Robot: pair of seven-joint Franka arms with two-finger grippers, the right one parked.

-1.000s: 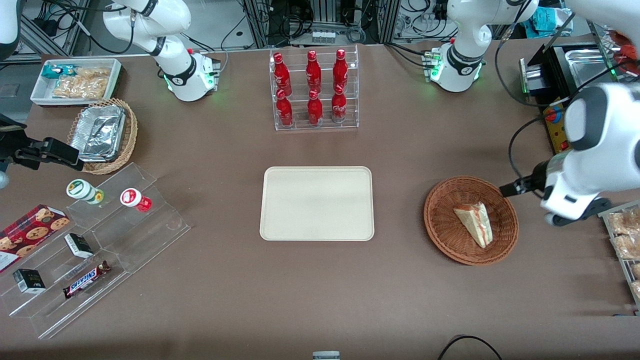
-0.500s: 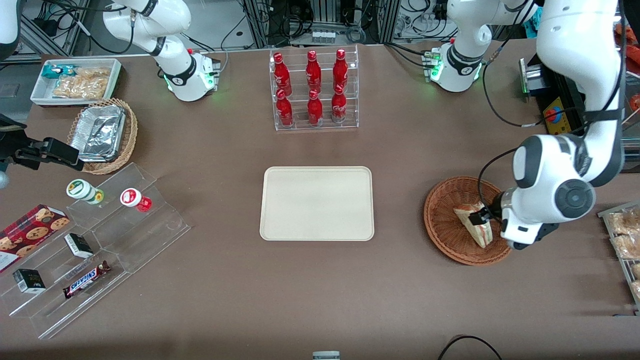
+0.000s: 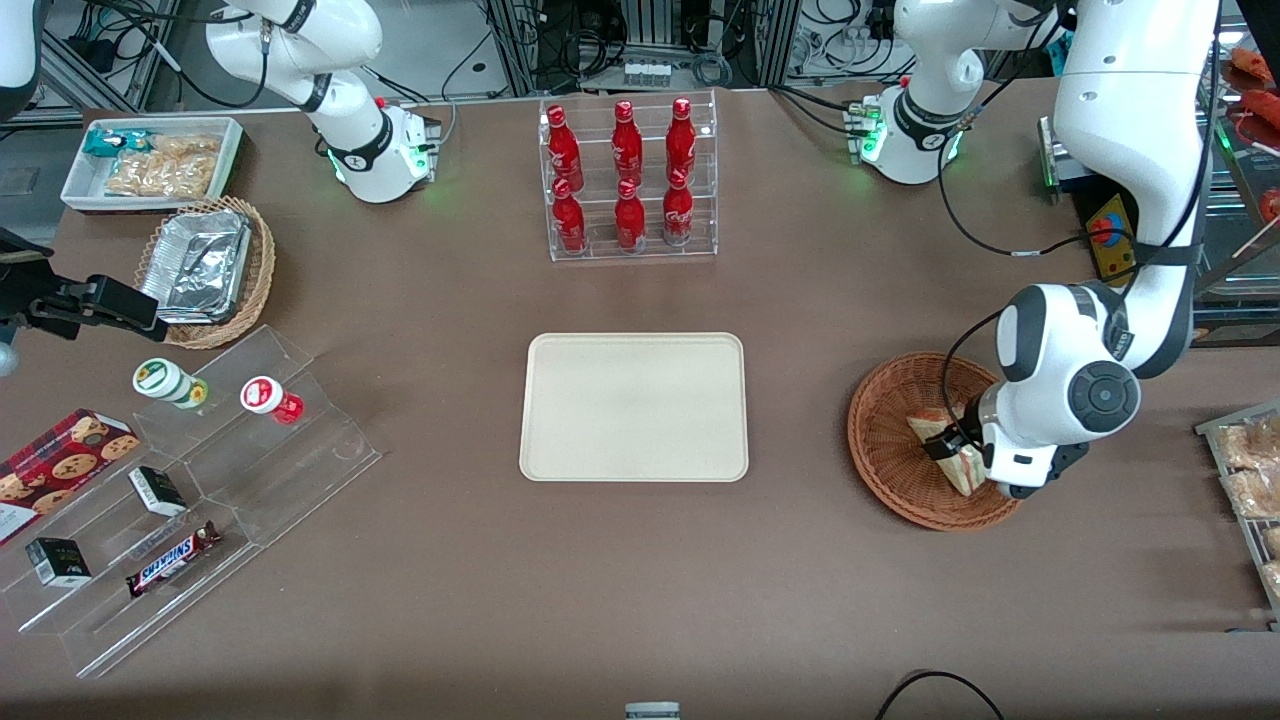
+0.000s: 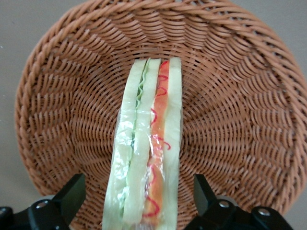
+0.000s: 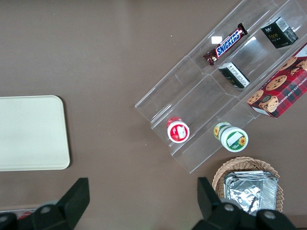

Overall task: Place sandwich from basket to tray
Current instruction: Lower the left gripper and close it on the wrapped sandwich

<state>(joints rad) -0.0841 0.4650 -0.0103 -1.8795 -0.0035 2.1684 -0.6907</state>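
Observation:
The sandwich (image 4: 146, 153), a clear-wrapped wedge of pale bread with red and green filling, lies on edge in the reddish-brown wicker basket (image 4: 249, 120). My left gripper (image 4: 136, 194) is open and low over it. One black finger (image 4: 72, 194) stands on each long side of the wedge, with a gap on both sides. In the front view the gripper (image 3: 948, 443) covers the middle of the sandwich (image 3: 925, 425) inside the basket (image 3: 880, 430). The cream tray (image 3: 633, 406) lies bare at the table's middle, toward the parked arm's end from the basket.
A clear rack of red bottles (image 3: 630, 180) stands farther from the front camera than the tray. A wire rack of pastries (image 3: 1250, 480) sits beside the basket at the working arm's end. A stepped acrylic stand (image 3: 190, 500) and a foil-tray basket (image 3: 205, 270) lie at the parked arm's end.
The left arm swung in over the basket and came down. Its gripper went from outside the rim to straddling the sandwich. The sandwich has not moved.

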